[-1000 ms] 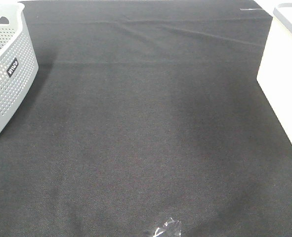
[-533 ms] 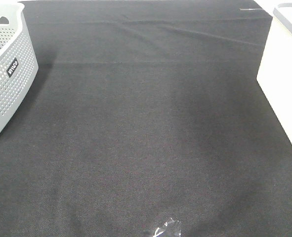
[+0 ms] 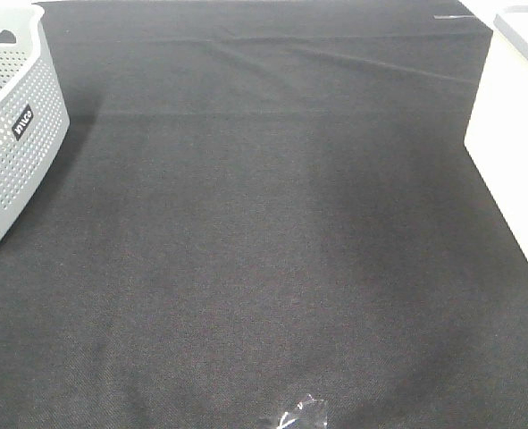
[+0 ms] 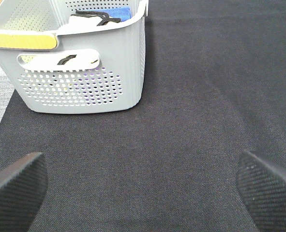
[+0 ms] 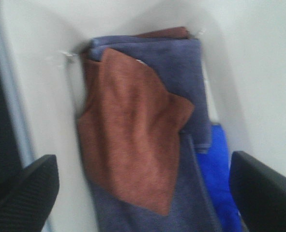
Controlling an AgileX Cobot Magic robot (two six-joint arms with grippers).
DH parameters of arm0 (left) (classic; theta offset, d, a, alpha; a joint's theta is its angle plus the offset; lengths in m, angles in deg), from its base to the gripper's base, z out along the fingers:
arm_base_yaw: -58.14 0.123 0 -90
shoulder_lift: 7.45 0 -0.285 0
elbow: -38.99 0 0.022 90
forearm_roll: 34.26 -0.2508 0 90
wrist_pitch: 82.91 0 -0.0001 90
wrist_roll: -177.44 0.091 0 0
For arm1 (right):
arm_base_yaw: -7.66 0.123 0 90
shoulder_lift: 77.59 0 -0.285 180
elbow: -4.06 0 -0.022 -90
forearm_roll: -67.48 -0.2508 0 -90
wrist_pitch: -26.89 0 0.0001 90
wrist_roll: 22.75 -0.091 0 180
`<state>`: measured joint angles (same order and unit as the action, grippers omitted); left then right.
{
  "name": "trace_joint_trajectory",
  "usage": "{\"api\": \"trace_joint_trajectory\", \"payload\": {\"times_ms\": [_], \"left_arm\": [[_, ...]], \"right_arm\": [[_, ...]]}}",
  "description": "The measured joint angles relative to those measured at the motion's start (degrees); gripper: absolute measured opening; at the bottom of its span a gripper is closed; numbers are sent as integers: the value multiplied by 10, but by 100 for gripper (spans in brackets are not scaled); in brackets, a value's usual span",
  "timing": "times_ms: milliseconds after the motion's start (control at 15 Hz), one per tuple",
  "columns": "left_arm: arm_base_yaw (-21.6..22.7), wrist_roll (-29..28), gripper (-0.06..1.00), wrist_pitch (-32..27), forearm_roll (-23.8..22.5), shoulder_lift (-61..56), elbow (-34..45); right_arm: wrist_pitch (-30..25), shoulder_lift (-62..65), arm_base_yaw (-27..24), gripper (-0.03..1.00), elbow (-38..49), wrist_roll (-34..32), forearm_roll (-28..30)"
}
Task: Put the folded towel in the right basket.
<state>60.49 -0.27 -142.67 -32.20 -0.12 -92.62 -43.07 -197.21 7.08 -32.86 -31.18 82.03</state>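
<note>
In the right wrist view a brown towel (image 5: 133, 140) lies loose on top of purple-grey towels (image 5: 181, 63) and a blue one (image 5: 218, 179) inside the white right basket (image 5: 41, 101). My right gripper (image 5: 143, 193) is open above them, its fingertips (image 5: 29, 198) wide apart, holding nothing. The right basket also shows at the right edge of the exterior high view (image 3: 514, 152). My left gripper (image 4: 143, 193) is open and empty over the black cloth (image 4: 191, 96). Neither arm shows in the exterior high view.
A grey perforated basket (image 4: 84, 82) stands at the left, also in the exterior high view (image 3: 13, 134), holding blue and white items. The black cloth (image 3: 264, 223) covers the table. A scrap of clear plastic (image 3: 299, 413) lies near the front edge.
Half a second ago something showed at the top right corner above the right basket; it is out of the exterior high view now. Nothing else has moved.
</note>
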Motion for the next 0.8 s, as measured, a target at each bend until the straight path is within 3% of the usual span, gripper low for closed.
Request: {"api": "trace_joint_trajectory", "payload": {"times_ms": [267, 400, 800], "left_arm": [[0, 0, 99, 0, 0, 0, 0], [0, 0, 99, 0, 0, 0, 0], [0, 0, 99, 0, 0, 0, 0]], "right_arm": [[0, 53, 0, 92, 2, 9, -46], [1, 109, 0, 92, 50, 13, -74], [44, 435, 0, 92, 411, 21, -86]]}}
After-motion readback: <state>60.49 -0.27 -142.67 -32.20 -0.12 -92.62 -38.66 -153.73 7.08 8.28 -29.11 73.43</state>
